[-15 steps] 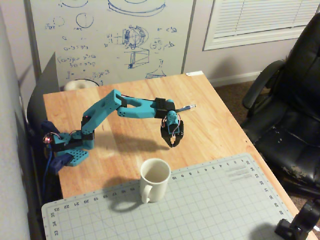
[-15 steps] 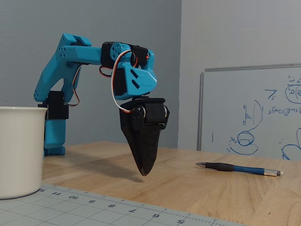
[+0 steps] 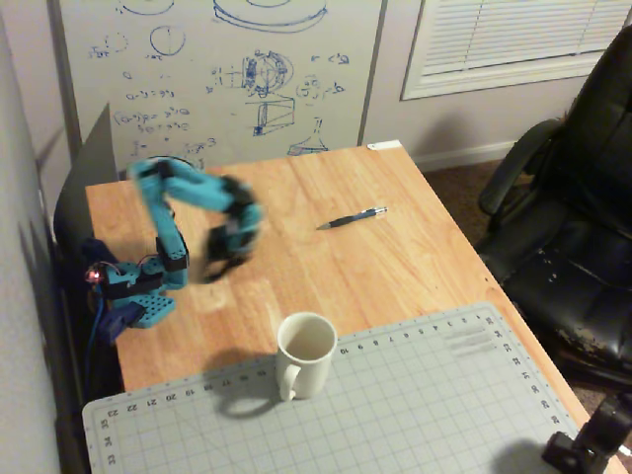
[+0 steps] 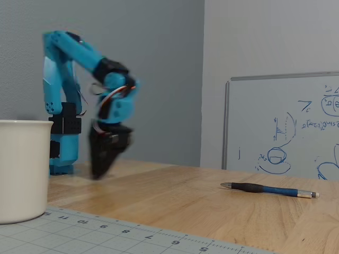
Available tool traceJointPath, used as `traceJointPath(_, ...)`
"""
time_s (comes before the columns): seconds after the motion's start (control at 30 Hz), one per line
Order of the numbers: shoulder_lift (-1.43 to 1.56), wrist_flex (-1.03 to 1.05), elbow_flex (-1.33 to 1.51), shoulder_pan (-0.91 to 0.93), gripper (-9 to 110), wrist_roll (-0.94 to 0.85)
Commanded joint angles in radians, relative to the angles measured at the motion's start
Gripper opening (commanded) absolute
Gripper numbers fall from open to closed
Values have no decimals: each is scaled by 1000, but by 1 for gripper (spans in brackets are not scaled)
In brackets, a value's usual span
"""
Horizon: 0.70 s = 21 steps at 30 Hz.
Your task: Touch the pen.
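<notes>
Blue pen (image 3: 352, 217) is seen well apart from the blurred end effector (image 3: 219, 259), perhaps closed, which cannot be told; the touch could be missed.

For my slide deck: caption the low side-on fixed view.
Motion-blurred teal arm with its dark gripper folded near its base, far from the blue pen on the wooden table; white mug in foreground.

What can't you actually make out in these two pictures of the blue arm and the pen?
- Gripper: motion-blurred in both fixed views, so open or shut cannot be told.
- Pen: too small in a fixed view to show its tip; clearer in the other.
- Mug: cut off by the left edge; its handle is unseen there.
- Chair: cropped by the right edge.
</notes>
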Motion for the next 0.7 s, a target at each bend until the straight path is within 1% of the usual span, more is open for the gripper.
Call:
traceJointPath(0.0,1387,-2,445,-9,1,-9)
traceJointPath(0.67,1388,-12,442,-9,1,-8)
